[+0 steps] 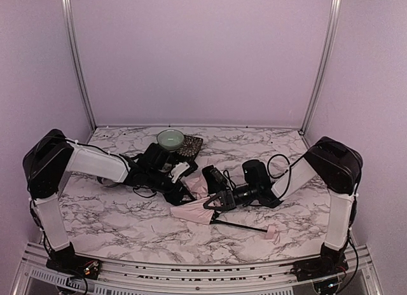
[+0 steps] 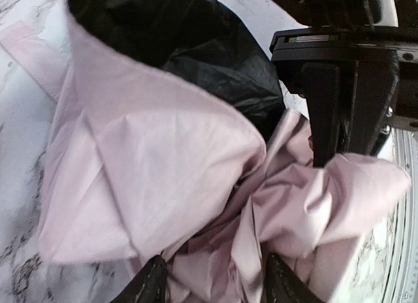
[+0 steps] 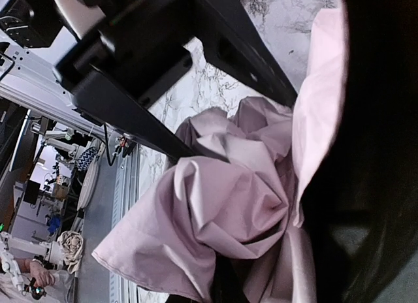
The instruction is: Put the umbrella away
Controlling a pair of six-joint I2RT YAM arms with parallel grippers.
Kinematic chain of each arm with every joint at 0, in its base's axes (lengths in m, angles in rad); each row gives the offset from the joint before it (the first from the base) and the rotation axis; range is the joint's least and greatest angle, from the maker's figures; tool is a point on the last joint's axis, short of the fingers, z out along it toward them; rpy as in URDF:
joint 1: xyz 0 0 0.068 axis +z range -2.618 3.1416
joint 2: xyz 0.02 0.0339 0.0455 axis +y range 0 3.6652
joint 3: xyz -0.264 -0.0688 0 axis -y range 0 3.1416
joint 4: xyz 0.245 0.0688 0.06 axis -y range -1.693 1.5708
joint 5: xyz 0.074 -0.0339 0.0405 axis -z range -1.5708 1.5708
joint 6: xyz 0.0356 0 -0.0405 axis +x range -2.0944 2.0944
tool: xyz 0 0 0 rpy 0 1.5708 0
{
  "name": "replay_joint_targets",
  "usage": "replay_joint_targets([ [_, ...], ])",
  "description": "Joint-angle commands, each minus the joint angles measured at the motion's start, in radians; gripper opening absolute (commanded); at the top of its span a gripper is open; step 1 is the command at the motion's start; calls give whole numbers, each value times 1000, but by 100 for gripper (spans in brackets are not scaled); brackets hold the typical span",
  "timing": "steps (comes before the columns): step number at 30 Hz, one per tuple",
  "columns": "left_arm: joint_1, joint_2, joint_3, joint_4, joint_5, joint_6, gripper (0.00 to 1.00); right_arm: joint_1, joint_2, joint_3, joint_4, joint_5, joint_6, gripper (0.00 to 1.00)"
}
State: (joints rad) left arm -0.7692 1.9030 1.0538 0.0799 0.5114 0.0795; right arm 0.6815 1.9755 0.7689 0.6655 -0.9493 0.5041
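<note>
The umbrella (image 1: 193, 210) lies collapsed mid-table: crumpled pale pink fabric with black lining, a thin black shaft (image 1: 241, 226) running right to the small pink handle (image 1: 273, 233). My left gripper (image 1: 183, 188) is over the middle of the fabric. In the left wrist view its fingers (image 2: 149, 285) stand apart, with loose pink folds (image 2: 215, 251) between them. My right gripper (image 1: 215, 201) is at the fabric's right end. In the right wrist view the pink folds (image 3: 235, 198) gather to a pinch at its mostly hidden jaws. It also shows in the left wrist view (image 2: 330, 143).
A pale green bowl (image 1: 170, 139) and a dark patterned object (image 1: 191, 146) sit at the back behind the left gripper. Black cables (image 1: 280, 164) loop by the right arm. The table's metal front rail (image 1: 203, 269) runs along the near edge.
</note>
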Motion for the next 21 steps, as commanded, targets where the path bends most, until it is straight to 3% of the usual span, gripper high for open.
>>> replay_joint_targets([
  [1,10,-175,-30,-37,-66,10,65,-33,108,-30,-100,112,54,0],
  [6,8,-230,-48,-51,2,138,75,-48,156,-21,-98,97,67,0],
  [13,-5,-85,34,-141,126,235,75,-53,158,-3,-112,84,57,0],
  [16,-28,-56,46,-140,92,280,74,-53,156,9,-119,80,53,0],
  [18,-29,-28,62,-138,31,284,69,-53,147,15,-123,80,52,0],
  [21,-21,14,100,-138,-10,271,42,-51,129,22,-123,61,48,0],
])
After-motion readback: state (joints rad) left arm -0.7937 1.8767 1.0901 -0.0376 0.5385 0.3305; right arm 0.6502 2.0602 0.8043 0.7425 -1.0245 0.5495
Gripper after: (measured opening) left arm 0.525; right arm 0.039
